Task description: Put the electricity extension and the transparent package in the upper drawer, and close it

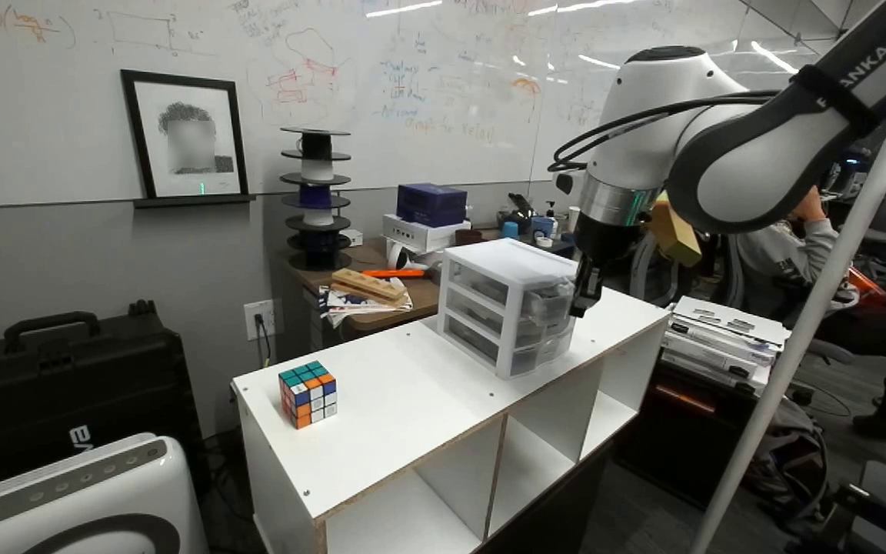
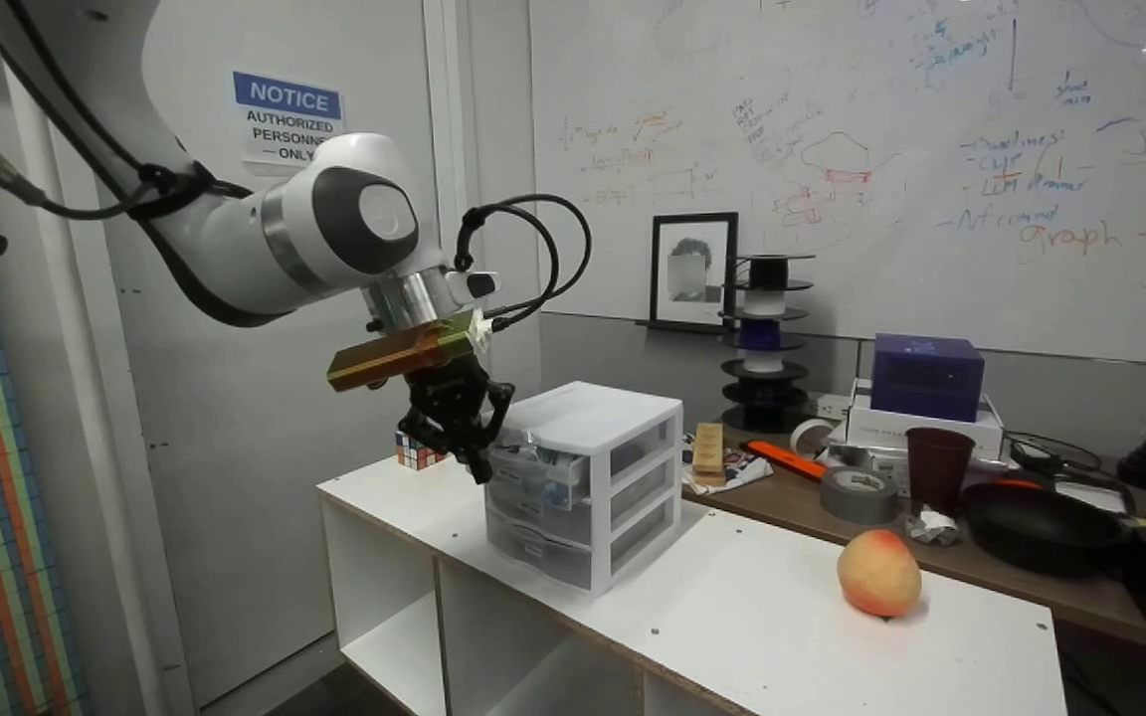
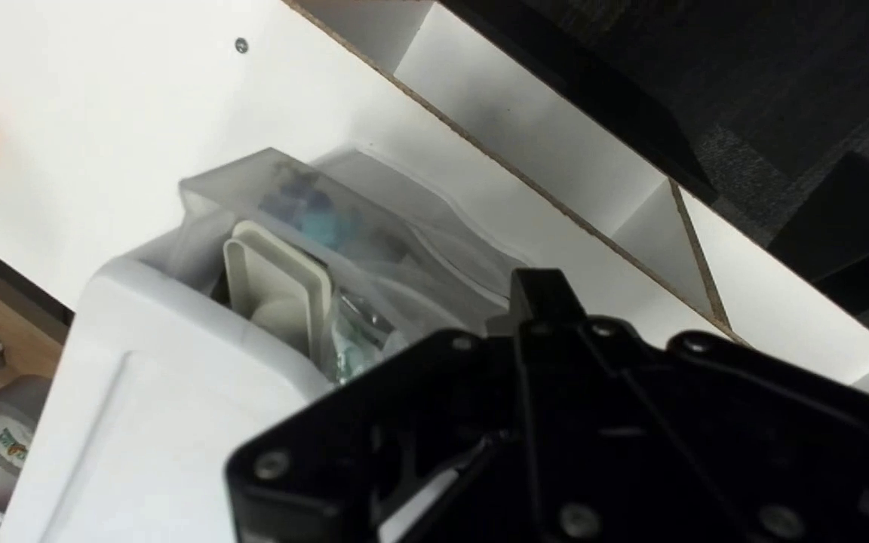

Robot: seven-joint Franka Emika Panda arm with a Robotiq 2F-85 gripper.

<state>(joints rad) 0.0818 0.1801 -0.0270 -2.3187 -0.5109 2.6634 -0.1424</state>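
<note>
Your gripper [image 3: 544,296]: jaws closed, empty. Wrist view: upper drawer [image 3: 370,250] ajar at ten o'clock. Push it squarely toward seven; mind transparent package [image 3: 353,345] doesn't snag.

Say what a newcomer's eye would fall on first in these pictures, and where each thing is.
Likely the big white robot arm, slanting in from the upper left in an exterior view, its shut black pincer close to the partly open upper drawer of the white drawer unit. Next, perhaps, two bright things atop the shelf unit, on opposite sides of the drawer unit: the multicoloured puzzle cube and the peach-like fruit.
</note>
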